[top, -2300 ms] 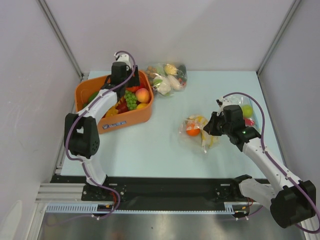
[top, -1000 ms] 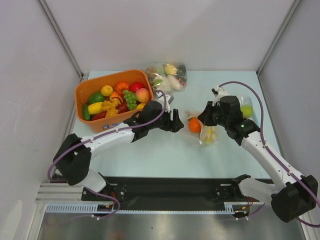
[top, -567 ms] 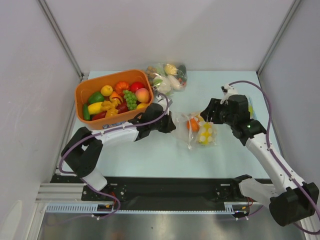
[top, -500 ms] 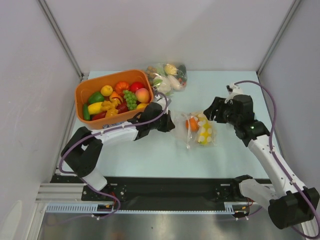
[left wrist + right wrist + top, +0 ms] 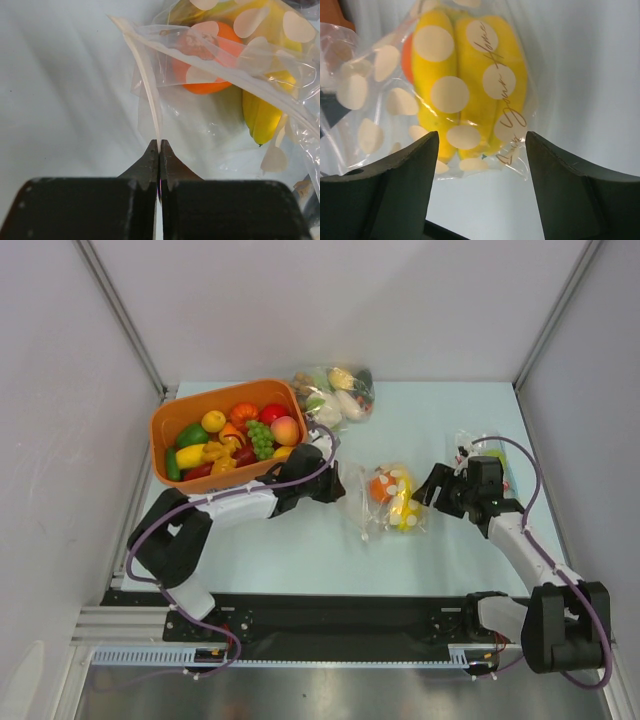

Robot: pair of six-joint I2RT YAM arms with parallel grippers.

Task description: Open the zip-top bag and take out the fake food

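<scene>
Zip-top bag (image 5: 388, 502), clear plastic printed with pale dots, lies on the table (image 5: 300, 540) to the right of the orange plastic basket (image 5: 232, 480). Its long axis runs away from the basket, and a toy orange (image 5: 210, 75) and yellow plastic bananas (image 5: 470, 85) are inside. The left gripper (image 5: 159, 150), on the basket side, has its jaws pinched tight on the bag's mouth strip. The right gripper (image 5: 481, 142) sits just beyond the bag's far end, spread wide and gripping nothing, with the bananas straight ahead. It likely needs to take hold there so the mouth can be pulled apart.

Lab robot cell: plain white panels (image 5: 340, 300), aluminium frame posts (image 5: 118, 315), pale table (image 5: 300, 540), black mounting rail (image 5: 340, 615).
</scene>
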